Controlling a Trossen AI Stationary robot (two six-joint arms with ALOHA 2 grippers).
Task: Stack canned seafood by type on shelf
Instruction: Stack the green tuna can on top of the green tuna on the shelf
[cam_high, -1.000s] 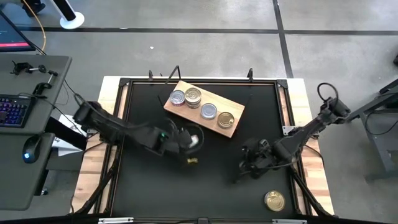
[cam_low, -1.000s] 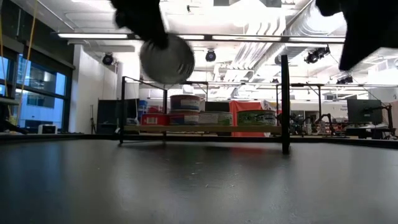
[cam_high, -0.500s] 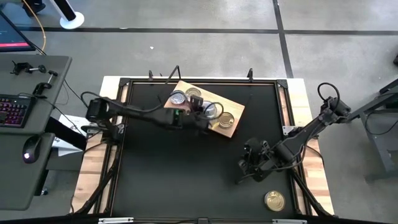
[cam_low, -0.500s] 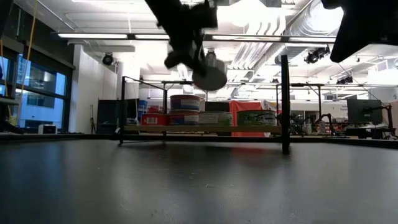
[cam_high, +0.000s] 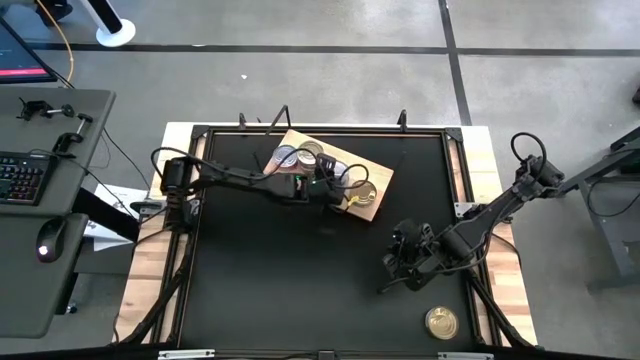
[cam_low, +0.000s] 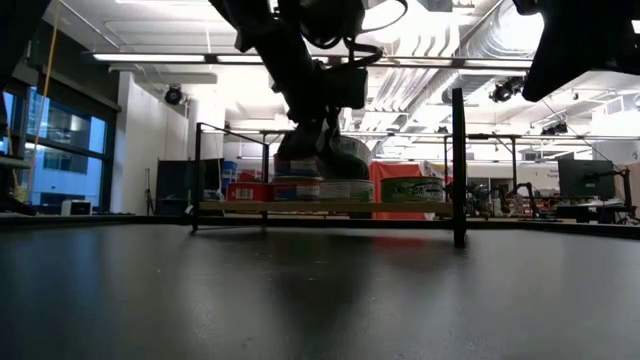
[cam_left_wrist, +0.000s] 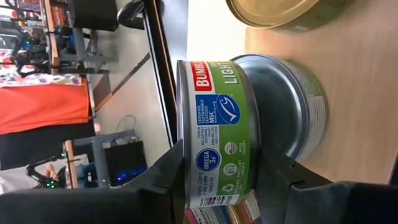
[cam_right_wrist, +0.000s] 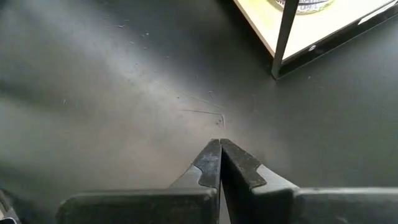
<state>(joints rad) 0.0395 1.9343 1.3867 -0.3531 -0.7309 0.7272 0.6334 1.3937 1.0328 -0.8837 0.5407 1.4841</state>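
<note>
A green-labelled tin (cam_left_wrist: 219, 130) is clamped between the fingers of the left gripper (cam_high: 335, 184) and is held directly over a silver tin (cam_left_wrist: 292, 106) on the shelf (cam_high: 378, 176), beside a gold-lidded tin (cam_left_wrist: 280, 12). The right gripper (cam_right_wrist: 220, 163), fingers pressed together and holding nothing, is held over the black tabletop (cam_high: 290, 280); 1 gold tin (cam_high: 441, 321) is seen near the table's front right corner.

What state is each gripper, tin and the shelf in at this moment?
Left gripper: shut on green-label tin, held over a silver tin.
Right gripper: shut, empty, over bare tabletop.
Shelf: standing on its legs, carrying tins.
Gold tin: loose near table's front right corner.
</note>
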